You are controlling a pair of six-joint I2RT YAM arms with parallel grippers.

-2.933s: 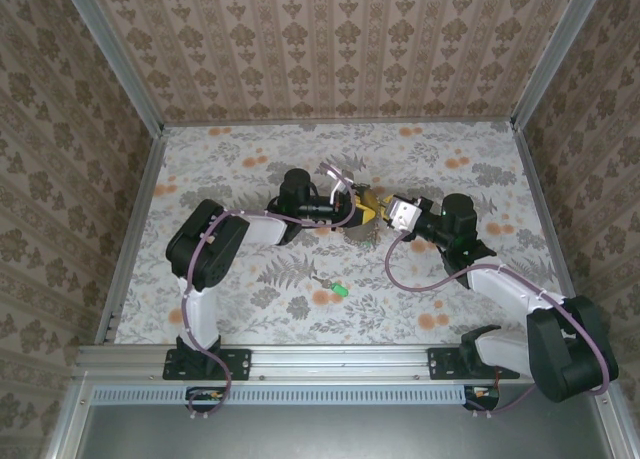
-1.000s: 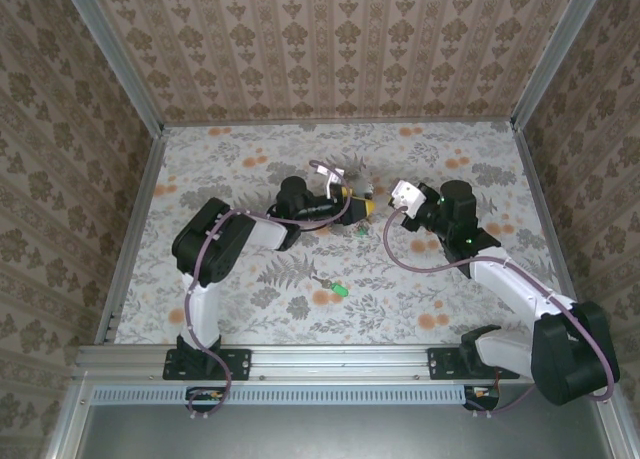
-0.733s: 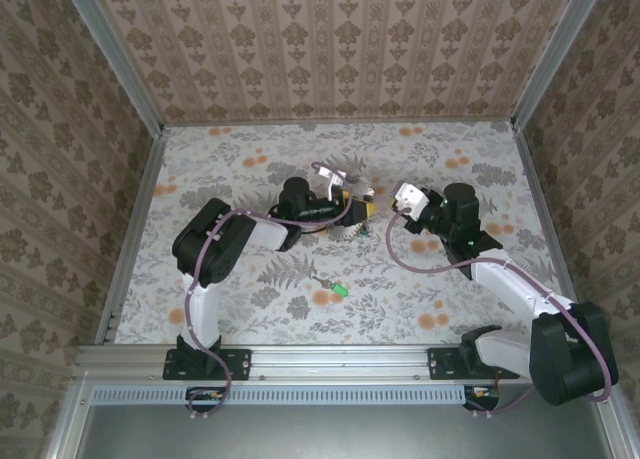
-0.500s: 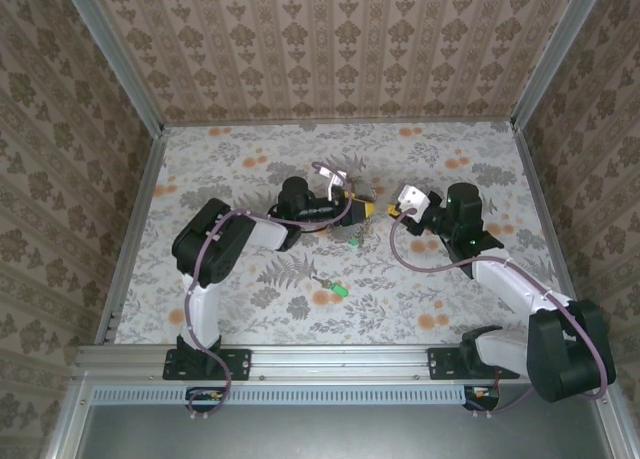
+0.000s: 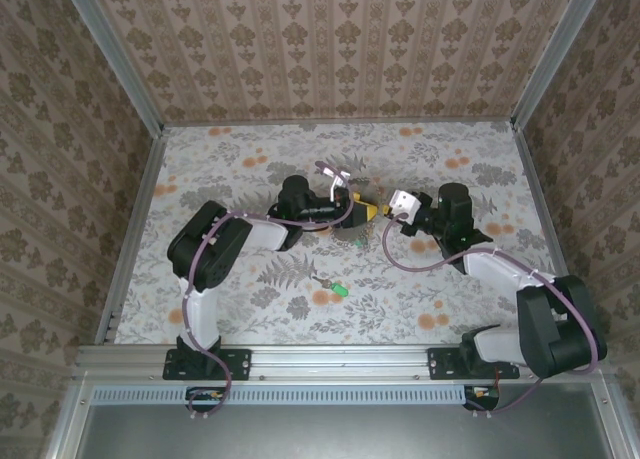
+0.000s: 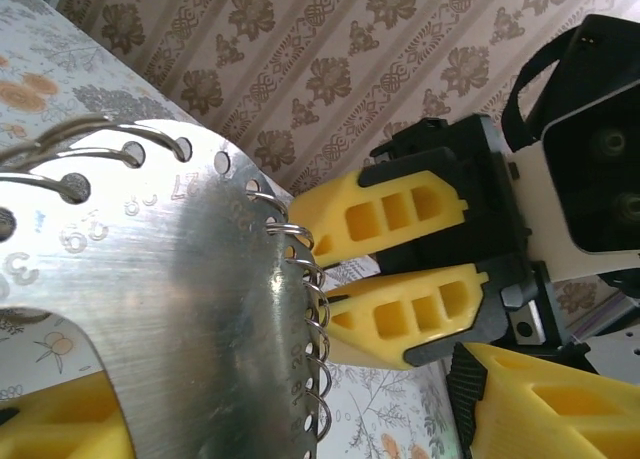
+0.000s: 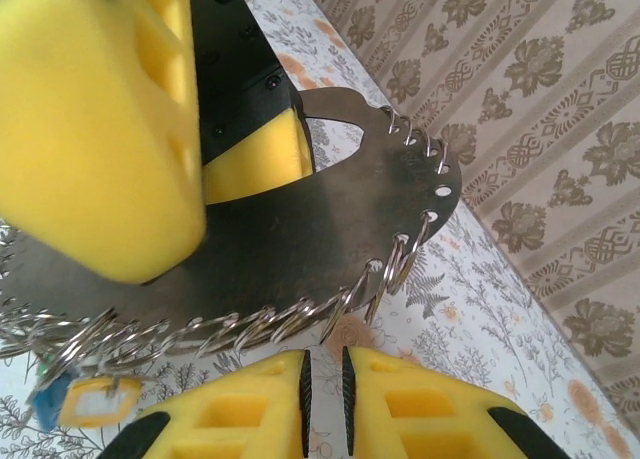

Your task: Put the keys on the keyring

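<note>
Steel is the stuff of the keyring (image 6: 190, 309): a flat, brushed crescent plate, stamped with numerals and punched with round holes, its curved edge strung with many thin, springy split rings (image 7: 250, 329). The left gripper (image 5: 357, 209) has this plate loosely between its wide-open, blocky yellow foam-like fingers and holds it up over the middle of the floral-print table (image 5: 450, 269). About 1 second back the right gripper (image 7: 322, 369) stood off to the right; it has since edged in again, so its fingertips now sit just beside the ringed edge. Its jaws are drawn almost together with a thin slit between them; whether they nip a ring cannot be told. That reads as a fresh approach to work a ring, not a finished threading. 1 small yellow-orange tag with a blue fleck (image 7: 90, 404), probably a key head, hangs among the rings. 1 green-headed key (image 5: 340, 291) lies where it lay before, on the table well apart from both grippers, so the task looks far from done.
</note>
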